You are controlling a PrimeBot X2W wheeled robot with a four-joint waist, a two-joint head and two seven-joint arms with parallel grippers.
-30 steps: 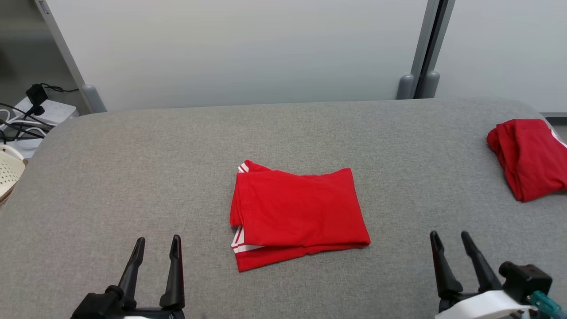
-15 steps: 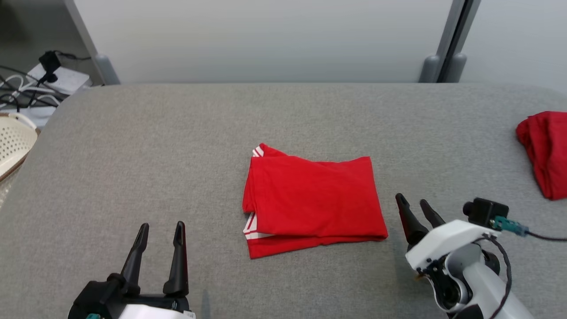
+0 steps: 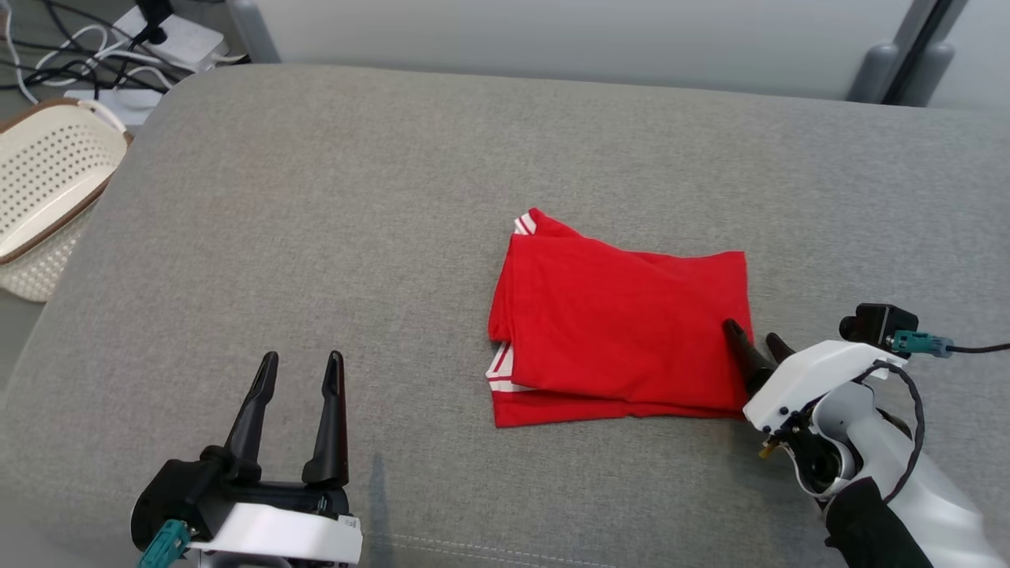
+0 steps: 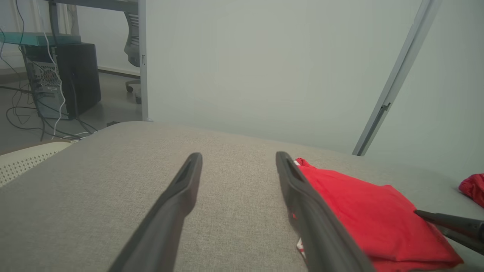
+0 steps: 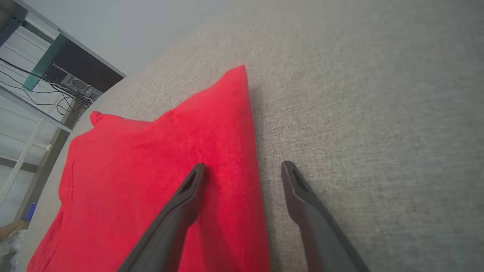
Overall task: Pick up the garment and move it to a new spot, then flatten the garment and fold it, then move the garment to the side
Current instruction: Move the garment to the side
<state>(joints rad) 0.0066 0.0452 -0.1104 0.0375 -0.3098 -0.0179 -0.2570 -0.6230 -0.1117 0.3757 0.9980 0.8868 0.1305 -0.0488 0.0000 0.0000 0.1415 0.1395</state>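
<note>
Garment (image 3: 623, 323): red, folded to a rough rectangle, white stripe trim at its left corners, lying flat a little right of centre on the grey table (image 3: 355, 197). Small print on the white housing of the left gripper (image 3: 303, 356) is too small to read. The left gripper is wide open and holds nothing, hovering clear above bare table well left of the garment. The right gripper (image 3: 750, 331) is also wide open and empty, at the garment's right edge. In the right wrist view its fingers straddle that edge, one over red cloth, the other over bare table; contact cannot be judged. A second red cloth (image 4: 472, 189) lies apart at the far right of the left wrist view. Basket (image 3: 47, 181) and power strip (image 3: 177, 39) sit off the table's far left corner. Against the earlier frames, the head camera has tipped down and swung, so the whole scene has shifted. The garment looks unmoved on the table. The right gripper, a second ago well clear to the garment's right, has come in to its edge. The left gripper keeps its place.
</note>
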